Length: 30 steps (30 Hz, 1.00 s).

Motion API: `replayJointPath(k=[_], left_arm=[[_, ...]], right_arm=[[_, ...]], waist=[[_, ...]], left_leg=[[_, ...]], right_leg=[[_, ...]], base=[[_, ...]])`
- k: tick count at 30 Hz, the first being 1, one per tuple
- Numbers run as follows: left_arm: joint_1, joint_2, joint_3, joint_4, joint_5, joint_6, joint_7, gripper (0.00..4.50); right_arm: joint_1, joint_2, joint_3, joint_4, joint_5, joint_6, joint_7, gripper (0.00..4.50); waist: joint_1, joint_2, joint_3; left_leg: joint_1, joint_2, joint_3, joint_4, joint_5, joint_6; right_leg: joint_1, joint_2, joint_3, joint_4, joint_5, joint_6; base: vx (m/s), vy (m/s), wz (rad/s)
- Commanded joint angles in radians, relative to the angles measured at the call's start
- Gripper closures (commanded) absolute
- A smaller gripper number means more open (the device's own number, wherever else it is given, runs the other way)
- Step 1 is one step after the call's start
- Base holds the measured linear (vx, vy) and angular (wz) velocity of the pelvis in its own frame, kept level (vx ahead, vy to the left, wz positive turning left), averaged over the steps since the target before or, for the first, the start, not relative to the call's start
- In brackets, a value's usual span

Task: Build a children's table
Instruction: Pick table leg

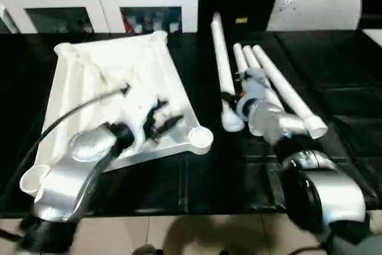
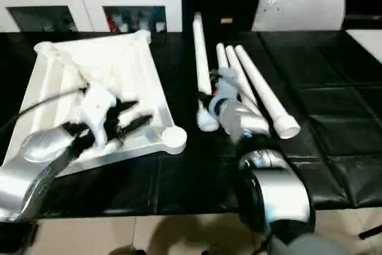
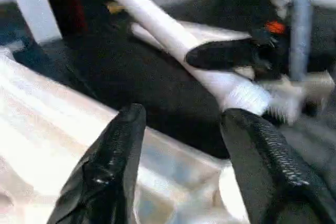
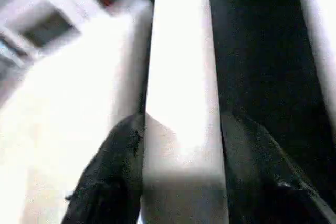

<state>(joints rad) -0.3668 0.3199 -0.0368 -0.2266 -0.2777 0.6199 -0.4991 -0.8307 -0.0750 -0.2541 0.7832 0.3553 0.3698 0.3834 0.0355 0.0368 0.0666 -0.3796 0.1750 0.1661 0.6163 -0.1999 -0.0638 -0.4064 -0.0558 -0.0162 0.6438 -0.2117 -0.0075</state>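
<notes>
The tabletop (image 1: pixel 107 82) lies upside down on the black table (image 1: pixel 239 177), ribs up, with round sockets at its corners; no leg is fitted yet. The left gripper (image 1: pixel 156 120) hangs over the tabletop's near right part, just short of the near right socket (image 1: pixel 201 138), which sits a little beyond and to the right of its fingertips. Its fingers (image 3: pixel 113 156) stand well apart with nothing between them, only the tabletop's edge and the dark table below.

Four legs lie to the right of the tabletop: one leg (image 1: pixel 222 64) apart from the rest, nearest the tabletop, and three side by side. The right gripper (image 1: pixel 243 91) is down at the leg that lies apart, and in its wrist view that leg (image 4: pixel 181 77) runs straight out between its two black fingers (image 4: pixel 113 177), one finger on each side of the tube. Whether they are already pressing on it I cannot tell.

The step in hand looks like picking up the first leg. Next, I judge, the right fingers must clamp firmly, lift the leg clear of the table, and bring its end to a socket, while the left gripper steadies the tabletop
</notes>
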Motion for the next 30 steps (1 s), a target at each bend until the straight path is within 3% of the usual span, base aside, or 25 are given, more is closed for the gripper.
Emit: replayJointPath(k=[1,2,4,7,8,10,14,20,27,30], left_arm=[[-0.037,-0.027,0.05,0.02,-0.048,0.024,0.026,1.56],[-0.048,-0.038,0.058,0.023,-0.059,0.028,0.031,1.47],[-0.061,-0.052,0.069,0.026,-0.076,0.036,0.04,1.31],[-0.128,-0.129,0.154,0.039,-0.202,0.096,0.065,1.22],[-0.153,-0.161,0.191,0.046,-0.26,0.125,0.079,1.0],[-0.181,-0.193,0.225,0.057,-0.314,0.157,0.097,0.86],[-0.232,-0.242,0.255,0.08,-0.416,0.197,0.096,0.57],[-0.277,-0.285,0.289,0.105,-0.49,0.234,0.11,0.03],[-0.283,-0.295,0.295,0.107,-0.544,0.24,0.107,0.0],[-0.274,-0.277,0.269,0.098,-0.52,0.235,0.09,0.0]], right_arm=[[0.06,-0.01,0.0,-0.19,0.093,0.035,0.131,2.65],[0.081,-0.013,0.004,-0.232,0.113,0.046,0.162,2.65],[0.104,-0.02,0.005,-0.275,0.134,0.065,0.193,2.65],[0.205,-0.048,0.016,-0.458,0.246,0.153,0.321,2.66],[0.234,-0.051,0.018,-0.516,0.286,0.182,0.351,2.66],[0.262,-0.056,0.017,-0.575,0.33,0.221,0.375,2.66],[0.31,-0.061,0.025,-0.671,0.407,0.278,0.431,2.66],[0.345,-0.065,0.05,-0.733,0.447,0.322,0.464,2.66],[0.353,-0.075,0.075,-0.75,0.435,0.322,0.466,2.66],[0.355,-0.079,0.098,-0.761,0.4,0.292,0.456,2.66]], waist=[[0.008,-0.003,-0.082],[0.013,0.003,-0.086],[0.011,-0.004,-0.083],[0.023,-0.003,-0.083],[0.027,-0.005,-0.082],[0.031,-0.006,-0.081],[0.034,-0.01,-0.076],[0.032,-0.011,-0.076],[0.032,-0.013,-0.079],[0.033,-0.013,-0.079]], left_leg=[[0.007,0.029,-0.004,-0.062,-0.072,0.052],[0.01,0.035,-0.007,-0.059,-0.054,0.066],[0.006,0.034,-0.006,-0.061,-0.048,0.075],[0.01,0.034,-0.004,-0.059,-0.048,0.078],[0.008,0.034,-0.004,-0.06,-0.049,0.078],[0.009,0.034,-0.005,-0.061,-0.067,0.074],[0.006,0.031,-0.005,-0.064,-0.084,0.063],[0.003,0.03,-0.008,-0.064,-0.072,0.053],[0.002,0.032,-0.009,-0.064,-0.041,0.055],[0.002,0.033,-0.009,-0.064,-0.032,0.061]], right_leg=[[0.066,-0.052,0.03,-0.064,0.092,-0.269],[0.063,-0.057,0.029,-0.062,0.114,-0.27],[0.064,-0.057,0.027,-0.065,0.093,-0.278],[0.065,-0.057,0.029,-0.067,0.073,-0.282],[0.064,-0.057,0.029,-0.068,0.066,-0.283],[0.063,-0.059,0.028,-0.072,0.038,-0.283],[0.061,-0.06,0.028,-0.084,-0.064,-0.249],[0.06,-0.06,0.028,-0.089,-0.099,-0.224],[0.06,-0.06,0.025,-0.086,-0.061,-0.223],[0.059,-0.061,0.025,-0.085,-0.052,-0.217]], base=[[0.0,0.0,0.0],[0.0,0.0,0.0],[0.0,0.0,0.0],[0.0,0.0,0.0],[0.0,0.0,0.0],[0.0,0.0,0.0],[0.0,0.0,0.0],[0.0,0.0,0.0],[0.0,0.0,0.0],[0.0,0.0,0.0]])
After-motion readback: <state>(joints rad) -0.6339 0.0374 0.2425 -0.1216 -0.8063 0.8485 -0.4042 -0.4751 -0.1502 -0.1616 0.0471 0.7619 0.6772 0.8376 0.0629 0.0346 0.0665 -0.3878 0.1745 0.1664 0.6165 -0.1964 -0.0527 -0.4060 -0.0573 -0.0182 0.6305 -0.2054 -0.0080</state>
